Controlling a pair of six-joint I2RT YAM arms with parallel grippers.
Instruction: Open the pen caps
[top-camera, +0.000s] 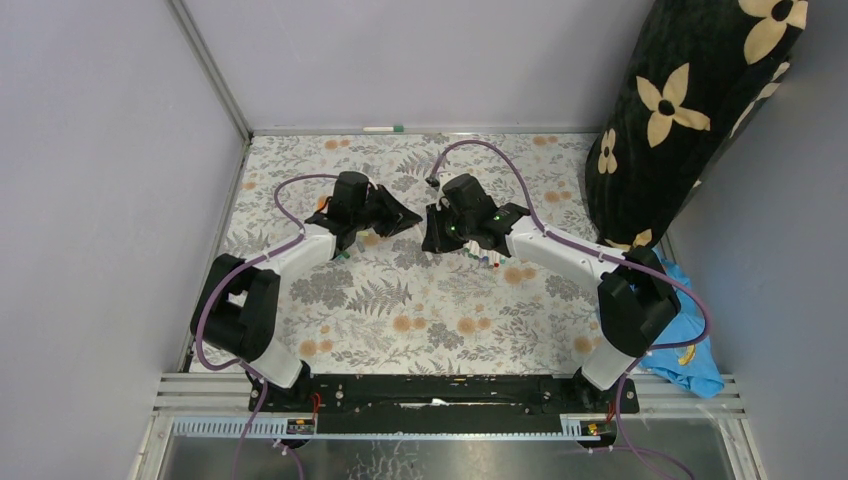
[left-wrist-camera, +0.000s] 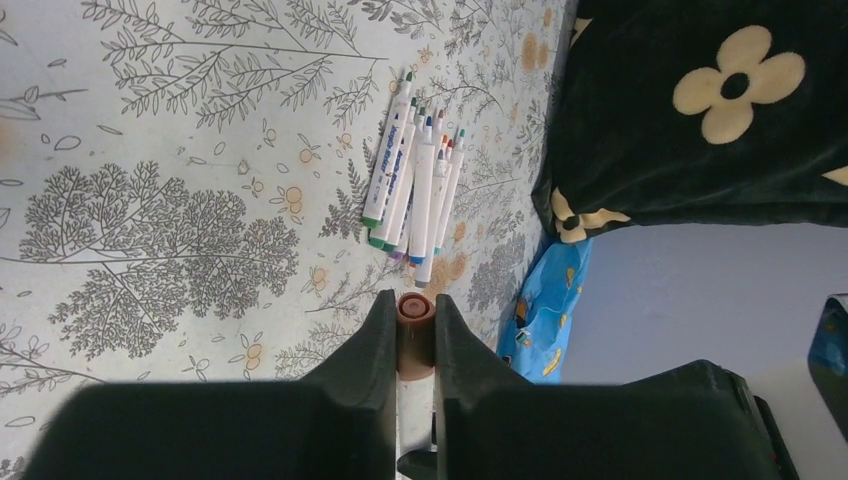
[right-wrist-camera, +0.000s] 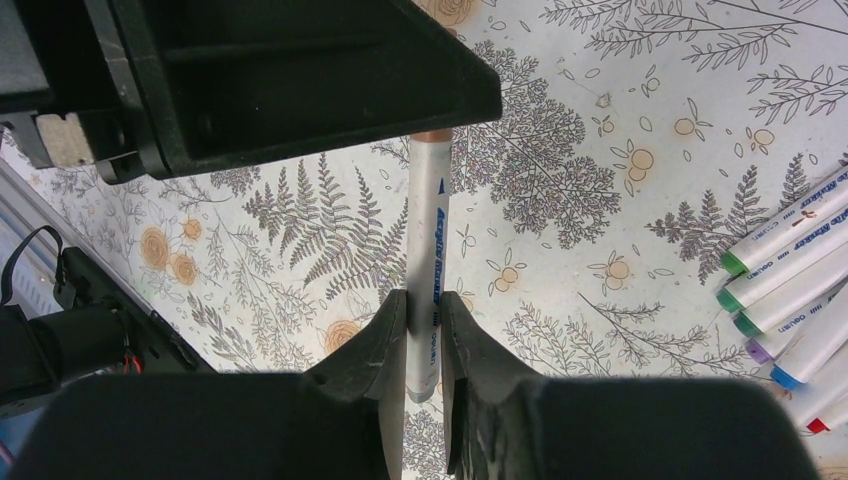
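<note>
One pen (right-wrist-camera: 433, 220) joins right gripper (right-wrist-camera: 424, 302) and left gripper (left-wrist-camera: 412, 318), cap (left-wrist-camera: 414, 304) half-hidden.

The worktop (top-camera: 400, 330) is viewed whole from high above and behind the arm bases, looking down toward its far edge. The left wrist view is taken close behind the left end effector (left-wrist-camera: 412, 302), aimed toward the right edge. The right wrist view is taken close behind the right end effector (right-wrist-camera: 423, 298), aimed leftward and down. Two things are shared by both wrist views — the held pen (right-wrist-camera: 430, 220) and the loose pens (left-wrist-camera: 410, 190).
</note>
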